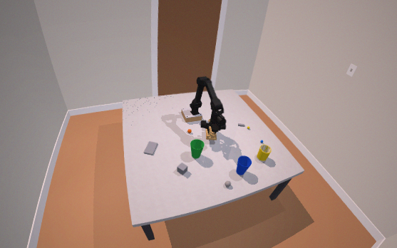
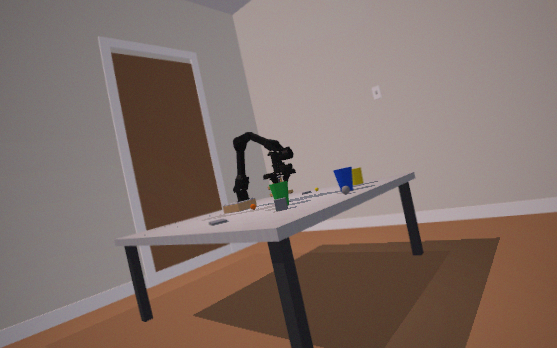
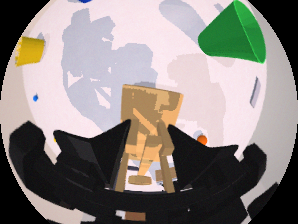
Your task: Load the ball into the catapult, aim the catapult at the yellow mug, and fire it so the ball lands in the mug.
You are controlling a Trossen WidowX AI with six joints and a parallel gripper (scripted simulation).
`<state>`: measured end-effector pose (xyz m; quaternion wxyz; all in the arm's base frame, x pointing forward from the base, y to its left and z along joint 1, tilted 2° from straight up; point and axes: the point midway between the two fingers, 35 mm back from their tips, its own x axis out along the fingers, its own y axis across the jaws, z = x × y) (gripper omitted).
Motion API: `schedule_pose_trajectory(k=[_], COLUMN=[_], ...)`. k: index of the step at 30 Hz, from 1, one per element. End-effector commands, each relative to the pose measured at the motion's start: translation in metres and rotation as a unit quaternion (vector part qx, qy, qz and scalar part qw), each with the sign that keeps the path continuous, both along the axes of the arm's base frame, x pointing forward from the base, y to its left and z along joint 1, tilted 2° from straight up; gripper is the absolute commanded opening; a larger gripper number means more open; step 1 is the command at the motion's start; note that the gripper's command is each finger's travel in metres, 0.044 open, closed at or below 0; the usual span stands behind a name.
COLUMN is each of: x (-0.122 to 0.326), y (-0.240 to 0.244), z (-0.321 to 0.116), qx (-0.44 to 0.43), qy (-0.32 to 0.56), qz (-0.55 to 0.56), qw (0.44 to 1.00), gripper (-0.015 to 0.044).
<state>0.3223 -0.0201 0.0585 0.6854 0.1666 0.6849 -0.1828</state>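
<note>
My gripper is shut on the tan wooden catapult, with one finger on each side of its frame. The catapult shows larger in the wrist view, its flat base end pointing away from the wrist. Whether it touches the table I cannot tell for sure. No ball is visible on it, though the fingers hide part of it. The small orange ball lies on the table beside the catapult. The yellow mug stands upright near the table's right edge.
A green cup stands near the catapult, and a blue cup stands near the mug. A grey cube, grey ball, grey slab, small grey bar, tiny yellow ball and tiny blue ball lie around.
</note>
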Motion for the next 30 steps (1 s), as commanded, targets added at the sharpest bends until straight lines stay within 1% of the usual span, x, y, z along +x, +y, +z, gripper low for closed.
schedule_pose_trajectory(k=[1,12,23,25,30], x=[0.012,0.052,0.076,0.077,0.076], y=[0.014,0.078,0.165,0.173,0.176], z=[0.007,0.008,0.004,0.003,0.003], qx=[0.001,0.004,0.007,0.007,0.007], qy=[-0.002,-0.001,0.000,0.000,0.000], qz=[0.050,0.238,0.415,0.424,0.426], qw=[0.999,0.971,0.910,0.905,0.905], gripper=[0.0000,0.0000,0.0000,0.0000,0.0000])
